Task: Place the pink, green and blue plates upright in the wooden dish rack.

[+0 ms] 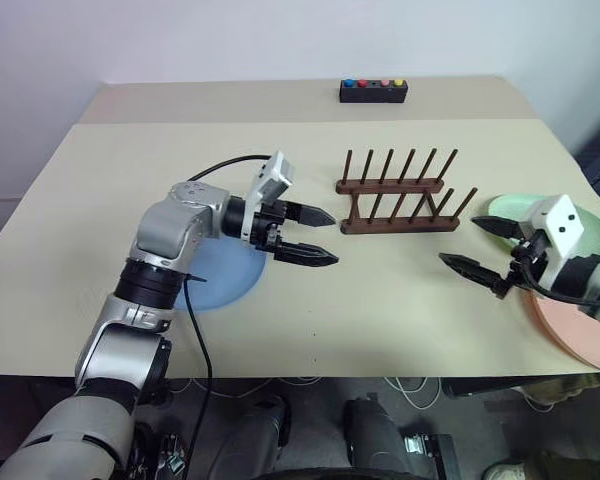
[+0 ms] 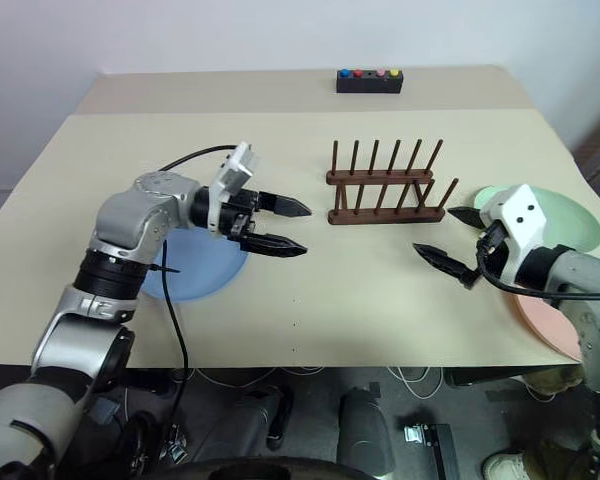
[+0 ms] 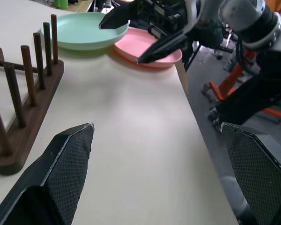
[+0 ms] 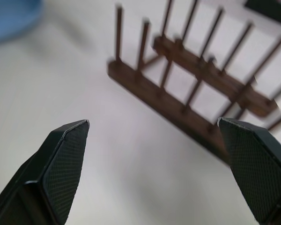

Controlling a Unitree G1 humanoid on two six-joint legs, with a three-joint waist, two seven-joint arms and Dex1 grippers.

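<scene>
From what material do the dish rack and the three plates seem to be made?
Dish rack: dark brown wood, to judge by the round pegs and solid rails. Pink plate, green plate, blue plate: plain matte surfaces without glare; plastic or ceramic, I cannot tell which.

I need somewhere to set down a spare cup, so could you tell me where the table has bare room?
The widest bare patch lies in front of the wooden dish rack, between the blue plate and the pink plate. The strip between the rack and the black button box is free too. The right edge is crowded, with the green plate overlapping the pink one.
</scene>
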